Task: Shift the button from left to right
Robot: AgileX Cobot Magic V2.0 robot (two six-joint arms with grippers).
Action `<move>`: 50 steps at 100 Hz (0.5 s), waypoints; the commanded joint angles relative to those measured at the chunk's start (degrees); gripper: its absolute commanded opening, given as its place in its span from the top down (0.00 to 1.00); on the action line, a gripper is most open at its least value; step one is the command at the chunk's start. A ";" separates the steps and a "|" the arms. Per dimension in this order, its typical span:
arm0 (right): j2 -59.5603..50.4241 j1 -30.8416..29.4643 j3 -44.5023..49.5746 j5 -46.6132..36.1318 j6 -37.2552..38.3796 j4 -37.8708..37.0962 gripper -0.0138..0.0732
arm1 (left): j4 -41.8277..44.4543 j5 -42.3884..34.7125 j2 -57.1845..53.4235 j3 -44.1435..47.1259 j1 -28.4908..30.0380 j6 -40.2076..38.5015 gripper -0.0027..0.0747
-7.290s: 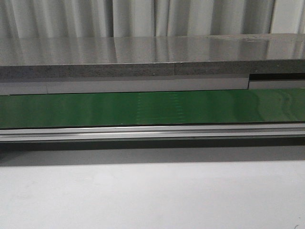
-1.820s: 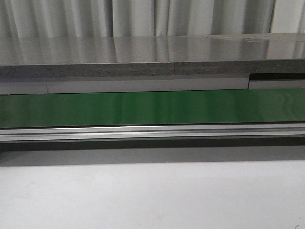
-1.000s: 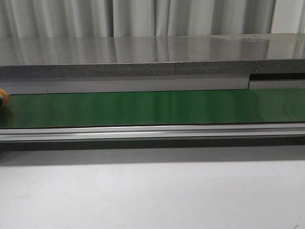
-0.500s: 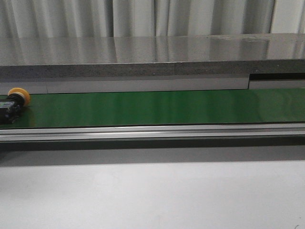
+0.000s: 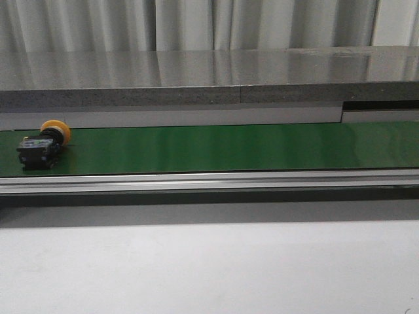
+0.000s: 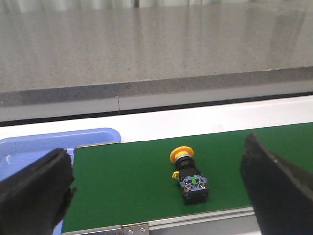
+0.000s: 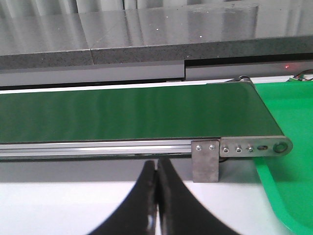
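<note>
The button (image 5: 43, 143) lies on its side at the far left of the green conveyor belt (image 5: 216, 147), yellow cap toward the back, black body toward the front. In the left wrist view the button (image 6: 188, 171) lies on the belt between my left gripper's wide-open black fingers (image 6: 34, 193), nothing held. My left gripper (image 6: 156, 196) hangs before the belt's front rail. My right gripper (image 7: 156, 169) is shut and empty, in front of the belt's right end. Neither gripper shows in the front view.
A blue tray (image 6: 29, 147) sits at the belt's left end. A green tray (image 7: 288, 147) sits past the belt's right end. A metal rail (image 5: 209, 180) runs along the belt's front. A grey counter (image 5: 209, 78) stands behind. White table (image 5: 209, 268) lies in front.
The button came into view at the left edge of the belt and has travelled to the right along it. Earlier the belt was bare.
</note>
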 commanded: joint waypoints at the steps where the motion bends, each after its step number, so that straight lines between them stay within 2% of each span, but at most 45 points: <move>1: -1.09 -0.37 -1.00 -4.75 -0.12 -0.51 0.92 | -0.45 -4.91 -6.75 2.82 -0.52 -0.20 0.10; 27: -1.09 -0.37 -1.00 -4.75 -0.12 -0.51 0.92 | -2.05 -6.35 -21.85 12.78 -0.52 -0.20 0.10; 50: -1.09 -0.37 -1.00 -4.75 -0.12 -0.51 0.92 | -2.05 -7.18 -24.22 15.02 -0.52 -0.20 0.10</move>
